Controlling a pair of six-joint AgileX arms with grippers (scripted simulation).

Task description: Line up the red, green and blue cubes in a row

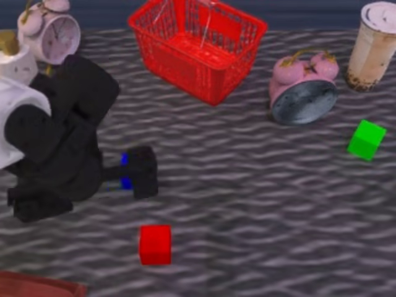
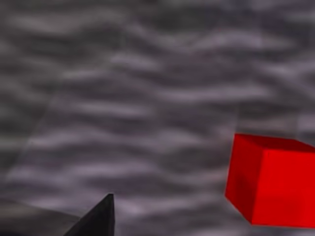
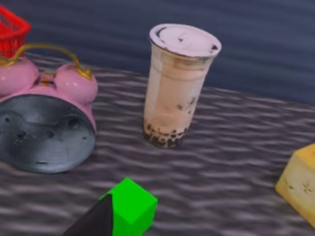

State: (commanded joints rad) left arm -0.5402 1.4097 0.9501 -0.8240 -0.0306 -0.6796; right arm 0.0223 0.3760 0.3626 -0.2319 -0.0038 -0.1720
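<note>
Blue cube [image 1: 125,171] sits loose beneath the open left tool [image 1: 127,172], on the desk [image 1: 260,210] left of centre; only slivers of blue show between the dark fingers. Red cube [image 1: 154,244] lies on the desk at about five o'clock from that tool, near but apart, so bringing green into line looks like the likely next move. Green cube [image 1: 367,140] rests well apart at the right edge, near three o'clock. The left arm reaches in from nine o'clock. The right tool's state I cannot tell.
</note>
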